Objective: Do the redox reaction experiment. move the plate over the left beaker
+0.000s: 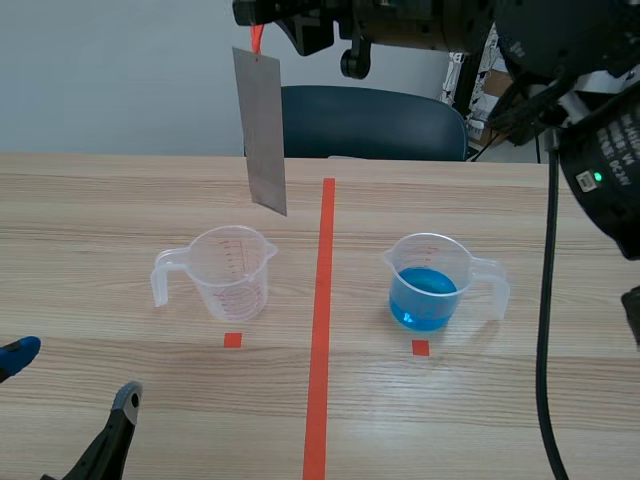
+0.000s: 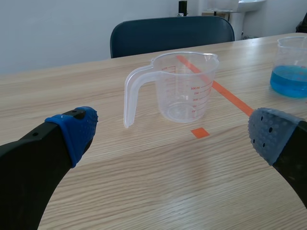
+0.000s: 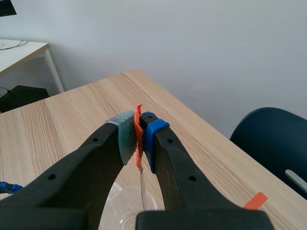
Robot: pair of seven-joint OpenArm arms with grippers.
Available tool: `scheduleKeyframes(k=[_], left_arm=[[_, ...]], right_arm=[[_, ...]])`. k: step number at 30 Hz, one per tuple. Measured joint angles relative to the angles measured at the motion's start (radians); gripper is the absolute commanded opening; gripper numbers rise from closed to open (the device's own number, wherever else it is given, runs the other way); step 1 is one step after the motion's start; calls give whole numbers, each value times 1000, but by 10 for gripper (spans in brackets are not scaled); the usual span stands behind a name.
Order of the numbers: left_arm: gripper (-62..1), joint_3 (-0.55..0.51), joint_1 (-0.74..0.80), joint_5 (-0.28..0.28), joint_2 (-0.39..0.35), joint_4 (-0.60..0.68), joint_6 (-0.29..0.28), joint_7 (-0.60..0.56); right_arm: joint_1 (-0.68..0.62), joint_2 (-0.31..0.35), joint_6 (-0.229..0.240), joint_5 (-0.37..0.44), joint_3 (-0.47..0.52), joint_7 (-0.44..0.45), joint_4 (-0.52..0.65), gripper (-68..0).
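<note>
Hangs as a thin, stiff, probably light plate (image 1: 264, 130) above the left beaker (image 1: 225, 270) toward 1 o'clock, best held by its orange tab (image 1: 257, 38), where right end effector (image 3: 138, 139) clamps; left end effector (image 2: 173, 133) spread apart.

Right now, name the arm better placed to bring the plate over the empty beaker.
Right: right gripper holds the plate by its orange tab, near the empty beaker; left gripper is open, low.

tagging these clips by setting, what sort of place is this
Likely a lab or classroom bench: a clear plastic beaker of blue liquid, an empty clear plastic beaker, and a flat grey metal plate hung from the right hand.
</note>
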Motion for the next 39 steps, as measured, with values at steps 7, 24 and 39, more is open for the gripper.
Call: scheduleKeyframes(k=[7,24,39], left_arm=[[14,0,0,0,0,0,0,0],[14,0,0,0,0,0,0,3],[14,0,0,0,0,0,0,3]], right_arm=[[53,0,-19,-7,-55,59,-99,-671],[134,0,-45,-6,-166,98,-172,-671],[160,-11,-97,19,-274,120,-172,-671]])
